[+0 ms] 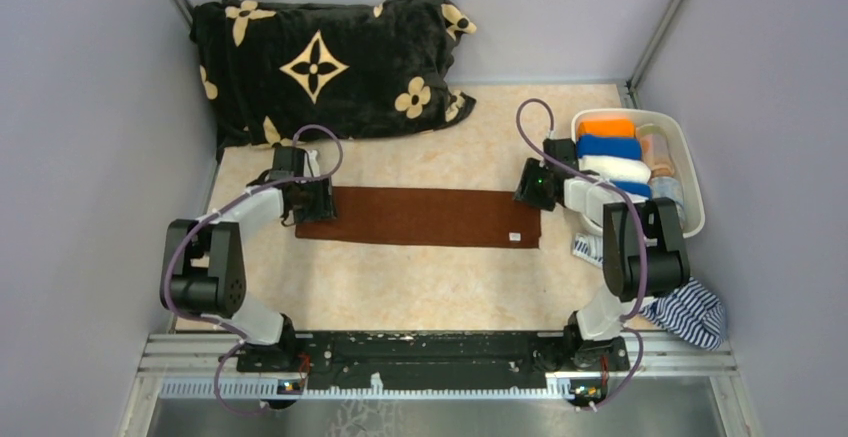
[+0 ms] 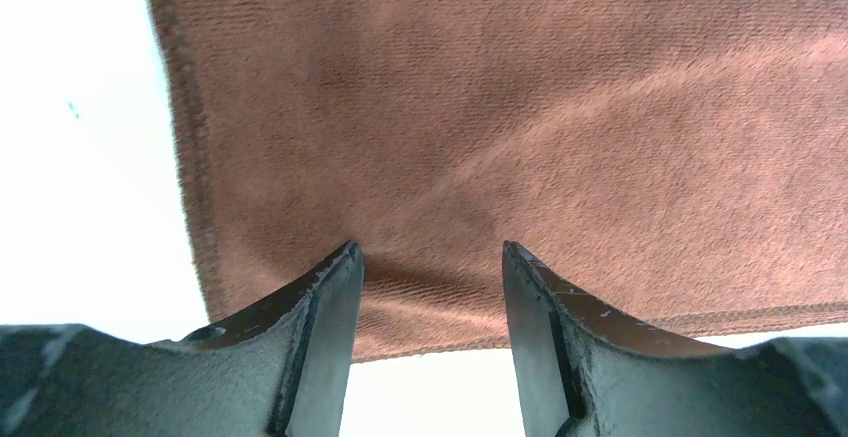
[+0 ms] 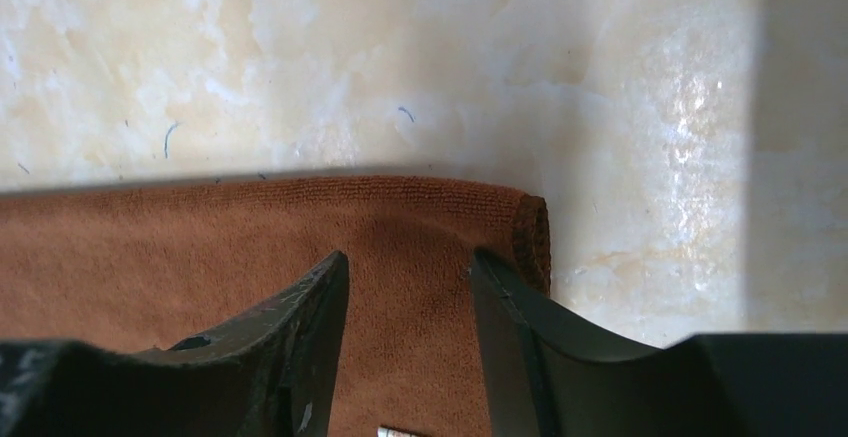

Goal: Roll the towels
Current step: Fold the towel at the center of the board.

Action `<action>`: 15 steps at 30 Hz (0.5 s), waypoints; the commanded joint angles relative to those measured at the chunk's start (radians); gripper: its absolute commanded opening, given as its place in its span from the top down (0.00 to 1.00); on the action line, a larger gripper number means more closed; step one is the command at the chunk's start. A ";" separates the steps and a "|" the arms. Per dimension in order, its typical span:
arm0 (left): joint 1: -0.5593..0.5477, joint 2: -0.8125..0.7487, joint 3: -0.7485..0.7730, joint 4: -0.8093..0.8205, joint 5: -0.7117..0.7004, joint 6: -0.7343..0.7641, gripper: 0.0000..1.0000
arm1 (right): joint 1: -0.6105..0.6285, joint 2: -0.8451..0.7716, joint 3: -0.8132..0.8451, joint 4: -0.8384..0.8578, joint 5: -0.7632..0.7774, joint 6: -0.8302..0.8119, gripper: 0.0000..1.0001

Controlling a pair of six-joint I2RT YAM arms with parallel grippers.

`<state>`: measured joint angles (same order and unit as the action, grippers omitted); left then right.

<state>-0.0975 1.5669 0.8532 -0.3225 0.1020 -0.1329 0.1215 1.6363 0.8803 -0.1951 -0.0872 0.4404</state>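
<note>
A plain brown towel [image 1: 420, 217] lies flat on the table as a long folded strip. My left gripper [image 1: 312, 202] stands open over its left end. In the left wrist view both fingertips [image 2: 345, 257] rest on the brown towel [image 2: 500, 107] near its front edge, and the cloth wrinkles slightly between them. My right gripper [image 1: 533, 189] is open over the right end. In the right wrist view the gripper [image 3: 408, 257] straddles the brown towel [image 3: 200, 247] just inside its folded end, with nothing pinched. Orange [image 1: 605, 126], blue [image 1: 608, 146] and white [image 1: 612, 167] rolls lie in a basket.
The white basket [image 1: 692, 162] stands at the right, close behind my right arm. A big black flowered blanket [image 1: 320, 62] fills the back left. A navy-striped cloth [image 1: 692, 312] lies at the front right, and a pale printed cloth [image 1: 585, 248] peeks out beside the right arm.
</note>
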 commanded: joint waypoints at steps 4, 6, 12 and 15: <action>-0.002 -0.117 -0.029 -0.039 0.041 -0.006 0.37 | -0.010 -0.185 -0.028 -0.076 -0.077 -0.037 0.46; -0.002 -0.145 -0.032 -0.038 0.054 -0.012 0.37 | -0.008 -0.240 -0.061 -0.090 -0.113 -0.027 0.46; -0.001 -0.154 -0.049 -0.022 0.066 -0.004 0.36 | 0.010 -0.318 -0.211 -0.089 -0.187 0.029 0.47; -0.001 -0.149 -0.058 -0.017 0.064 0.004 0.36 | 0.010 -0.338 -0.281 -0.100 -0.125 0.047 0.48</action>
<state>-0.0956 1.4151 0.8165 -0.3443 0.1471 -0.1375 0.1268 1.3308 0.6746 -0.2756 -0.2348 0.4503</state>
